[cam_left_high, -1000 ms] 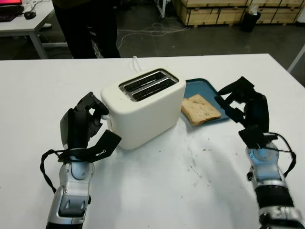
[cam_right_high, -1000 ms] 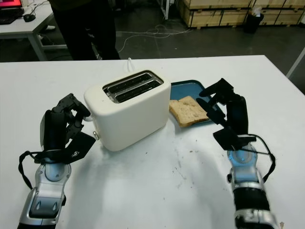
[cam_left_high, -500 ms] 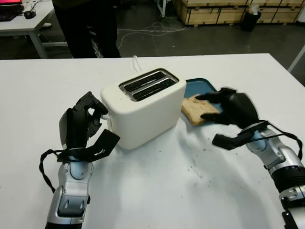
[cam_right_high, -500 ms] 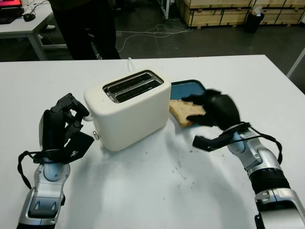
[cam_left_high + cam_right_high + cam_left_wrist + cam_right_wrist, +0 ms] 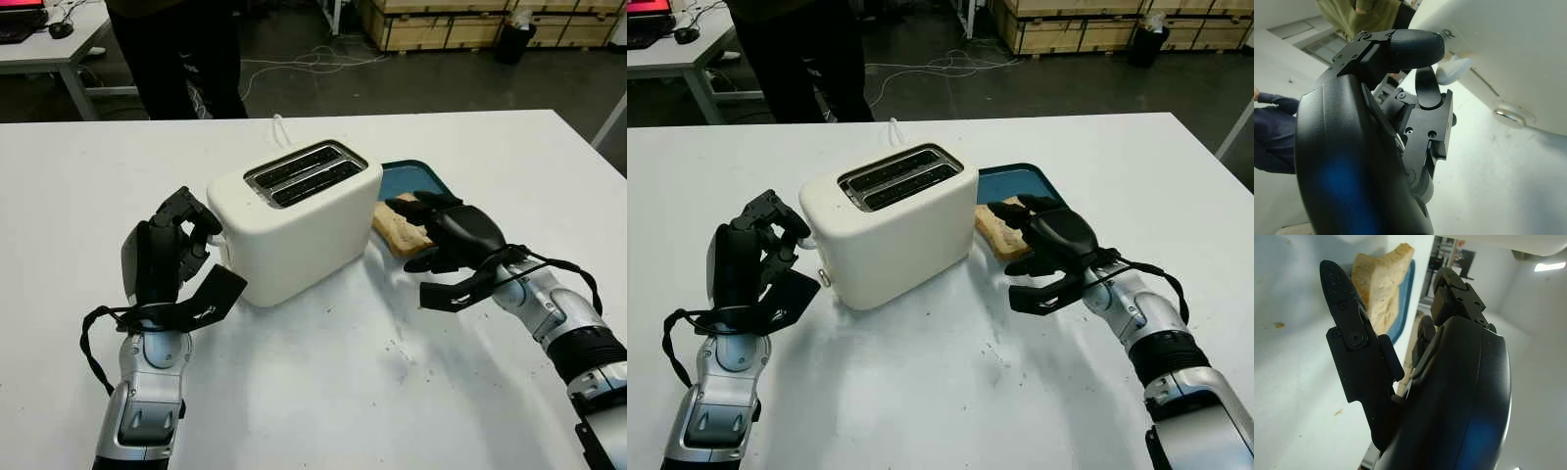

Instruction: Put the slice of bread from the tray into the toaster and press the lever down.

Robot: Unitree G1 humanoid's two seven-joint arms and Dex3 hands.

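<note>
The white two-slot toaster (image 5: 299, 225) stands mid-table with both slots empty. Behind its right end lies the blue tray (image 5: 412, 177), and a slice of bread (image 5: 393, 223) rests on the tray's near edge. My right hand (image 5: 421, 247) is open and hovers over the right part of the slice, with its fingers above the bread and its thumb (image 5: 1347, 318) low near the table in front of it. My left hand (image 5: 211, 250) is held upright by the toaster's left end, fingers curled, holding nothing. One fingertip (image 5: 1415, 46) sits just above the white lever knob (image 5: 1453, 74).
A person in dark clothes (image 5: 176, 49) stands at the table's far edge. Dark crumbs (image 5: 397, 343) dot the white table in front of the toaster. The toaster's white cord (image 5: 280, 127) runs off the back. Wooden crates (image 5: 441, 24) line the floor behind.
My right hand has tipped forward and swung left from beside the tray to over the bread slice. The left hand, the toaster and the bread have stayed put.
</note>
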